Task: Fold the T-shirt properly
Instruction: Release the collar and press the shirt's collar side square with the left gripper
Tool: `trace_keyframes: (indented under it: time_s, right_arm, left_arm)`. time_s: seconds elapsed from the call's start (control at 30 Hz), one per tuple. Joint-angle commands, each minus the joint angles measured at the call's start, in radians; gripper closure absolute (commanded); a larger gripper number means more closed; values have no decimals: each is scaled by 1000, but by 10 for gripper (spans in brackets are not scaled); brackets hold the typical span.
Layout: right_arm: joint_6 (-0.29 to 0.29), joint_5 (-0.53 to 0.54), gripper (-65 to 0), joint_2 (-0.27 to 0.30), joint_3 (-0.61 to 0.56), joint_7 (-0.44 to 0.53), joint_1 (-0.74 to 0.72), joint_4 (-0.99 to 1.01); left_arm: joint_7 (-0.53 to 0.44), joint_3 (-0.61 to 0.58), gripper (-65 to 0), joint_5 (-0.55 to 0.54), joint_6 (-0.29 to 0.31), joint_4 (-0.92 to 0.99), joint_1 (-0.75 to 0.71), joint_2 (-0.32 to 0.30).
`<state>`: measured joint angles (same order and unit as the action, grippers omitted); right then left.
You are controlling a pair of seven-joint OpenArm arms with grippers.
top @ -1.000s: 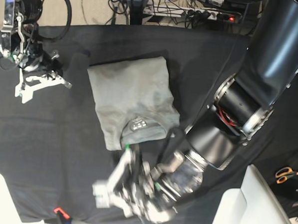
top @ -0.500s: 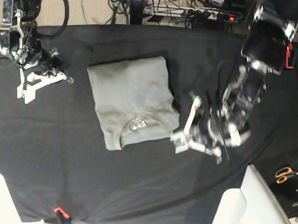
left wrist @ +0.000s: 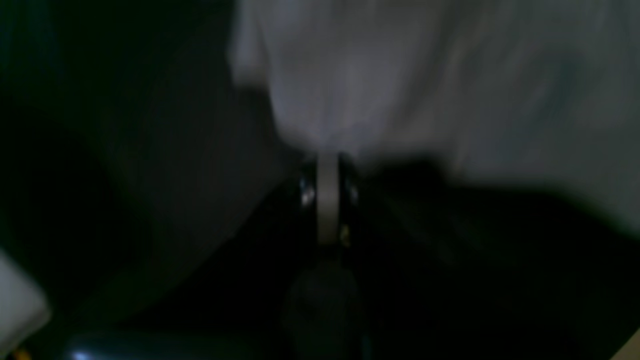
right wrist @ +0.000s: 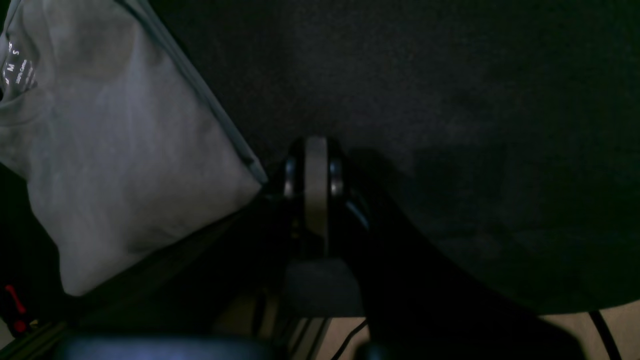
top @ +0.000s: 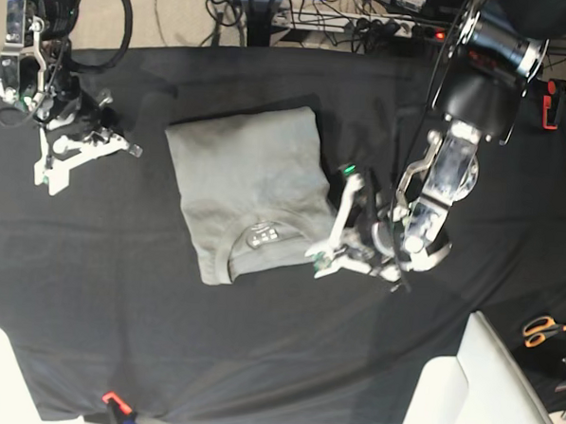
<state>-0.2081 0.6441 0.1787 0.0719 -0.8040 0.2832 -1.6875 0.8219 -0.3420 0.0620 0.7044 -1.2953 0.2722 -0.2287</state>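
Note:
The grey T-shirt (top: 251,187) lies folded into a rectangle on the black table cloth (top: 163,320), collar and white label (top: 263,236) toward the front. My left gripper (top: 322,256) is at the shirt's front right corner. In the blurred left wrist view it (left wrist: 327,165) looks shut, its tip at the edge of the grey cloth (left wrist: 400,75); whether it pinches cloth cannot be told. My right gripper (top: 77,156) rests at the far left, apart from the shirt. In the right wrist view it (right wrist: 316,150) is shut and empty above the black cloth, with the shirt (right wrist: 125,150) to its left.
Orange-handled scissors (top: 543,330) lie at the right edge. White moulded parts (top: 488,384) stand at the front corners. A small red piece (top: 112,399) sits at the front edge. Cables and a power strip (top: 397,28) run behind the table.
My left arm has swung from the table's front to the right side, then in toward the shirt's front right corner. The right arm and the shirt have barely moved.

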Motion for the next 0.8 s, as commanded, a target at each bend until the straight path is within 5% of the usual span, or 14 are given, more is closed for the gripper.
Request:
trace_keyframes:
  time_s: [0.0,0.77]
  right_arm:
    - [6,3,-8,9,6,15,-6,-18]
    - [6,3,-8,15,12,15,-12,-18]
  left_arm:
    - [-2,5,0,11,-6,15,26,-1]
    - [-250,-139,0,11,-6,460,238,119]
